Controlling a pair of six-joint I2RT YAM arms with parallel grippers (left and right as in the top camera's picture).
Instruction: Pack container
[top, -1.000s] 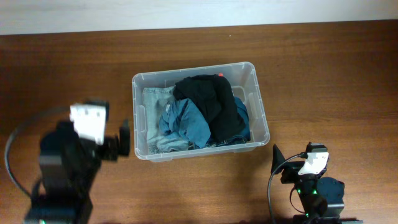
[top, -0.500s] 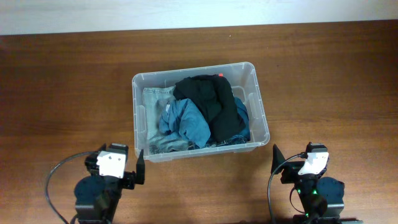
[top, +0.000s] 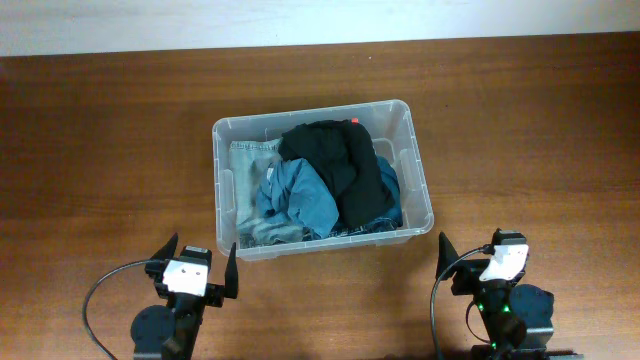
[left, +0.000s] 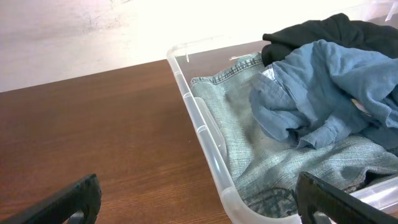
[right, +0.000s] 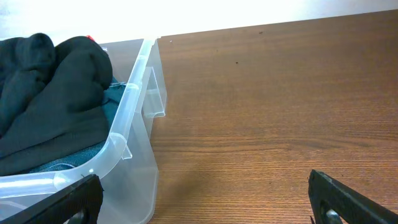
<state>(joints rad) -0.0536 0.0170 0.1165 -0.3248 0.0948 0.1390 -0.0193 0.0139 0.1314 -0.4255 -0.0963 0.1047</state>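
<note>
Clear plastic rectangular bin: frame centre, long axis left-right, clothes inside.
Left gripper: fingers apart, below the bin's lower-left corner; I judge it better lined up.
Right gripper: fingers apart, off the lower-right corner.

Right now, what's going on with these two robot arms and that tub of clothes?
Nothing is being handled at this moment. The clear plastic container sits mid-table, holding a black garment, a blue denim garment and faded jeans. The left claw and right claw are both open and empty, low at the near edge of the table, just short of the container. The packing looks finished or paused.
</note>
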